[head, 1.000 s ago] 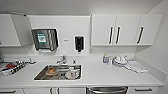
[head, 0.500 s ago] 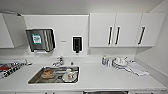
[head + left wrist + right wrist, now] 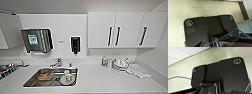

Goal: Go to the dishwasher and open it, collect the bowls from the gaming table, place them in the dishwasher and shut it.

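I face a white kitchen counter with a steel sink set into it. The dishwasher, the gaming table and the bowls are out of view. In the sink lie a white dish and something orange. Each wrist view looks down past the robot's own dark plate onto pale floor.
White wall cupboards hang at the upper right. A towel dispenser and a black soap dispenser are on the wall above the tap. Stacked plates, small bottles and a folded cloth sit on the counter's right. A side wall closes the right end.
The camera has moved closer to the counter. The cabinet fronts below the counter's edge have dropped out of the picture; nothing on the counter has moved.
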Tool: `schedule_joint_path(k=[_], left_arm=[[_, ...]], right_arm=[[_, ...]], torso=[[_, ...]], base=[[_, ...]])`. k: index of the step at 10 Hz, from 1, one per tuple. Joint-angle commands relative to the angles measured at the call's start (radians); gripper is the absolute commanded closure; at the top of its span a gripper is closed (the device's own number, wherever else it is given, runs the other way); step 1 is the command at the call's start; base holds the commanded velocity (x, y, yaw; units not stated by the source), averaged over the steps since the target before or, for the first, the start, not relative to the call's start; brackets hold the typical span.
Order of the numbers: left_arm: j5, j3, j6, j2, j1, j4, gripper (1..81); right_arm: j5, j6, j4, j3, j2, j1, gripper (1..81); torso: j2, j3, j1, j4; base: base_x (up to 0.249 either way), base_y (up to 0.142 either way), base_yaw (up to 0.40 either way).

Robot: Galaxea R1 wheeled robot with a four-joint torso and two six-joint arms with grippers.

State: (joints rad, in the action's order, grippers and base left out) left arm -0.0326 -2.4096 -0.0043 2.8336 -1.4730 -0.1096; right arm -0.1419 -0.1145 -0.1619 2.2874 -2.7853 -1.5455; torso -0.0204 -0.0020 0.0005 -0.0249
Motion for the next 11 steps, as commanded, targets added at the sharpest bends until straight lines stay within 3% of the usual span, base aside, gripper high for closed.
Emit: schedule_joint_path(k=[1, 9, 10, 11], left_arm=[[0.045, 0.009, 0.000, -0.012, 0.056, -0.012, 1.0], [0.045, 0.010, -0.003, -0.017, 0.053, -0.004, 1.0], [0.031, 0.018, -0.003, -0.037, 0.049, -0.005, 1.0], [-0.027, 0.046, -0.003, -0.071, 0.039, -0.004, 1.0]], right_arm=[[0.051, -0.005, 0.009, -0.010, 0.011, 0.051, 1.0], [0.068, 0.007, -0.001, -0.036, 0.019, 0.054, 1.0], [0.074, 0.009, -0.002, -0.083, 0.053, 0.051, 1.0], [0.074, 0.009, -0.004, -0.152, 0.105, 0.048, 1.0]], torso=[[0.000, 0.000, 0.000, 0.000], [0.000, 0.000, 0.000, 0.000], [0.000, 0.000, 0.000, 0.000], [0.000, 0.000, 0.000, 0.000]], base=[[0.094, 0.000, 0.000], [0.021, 0.000, 0.000], [0.000, 0.000, 0.000], [0.000, 0.000, 0.000]])
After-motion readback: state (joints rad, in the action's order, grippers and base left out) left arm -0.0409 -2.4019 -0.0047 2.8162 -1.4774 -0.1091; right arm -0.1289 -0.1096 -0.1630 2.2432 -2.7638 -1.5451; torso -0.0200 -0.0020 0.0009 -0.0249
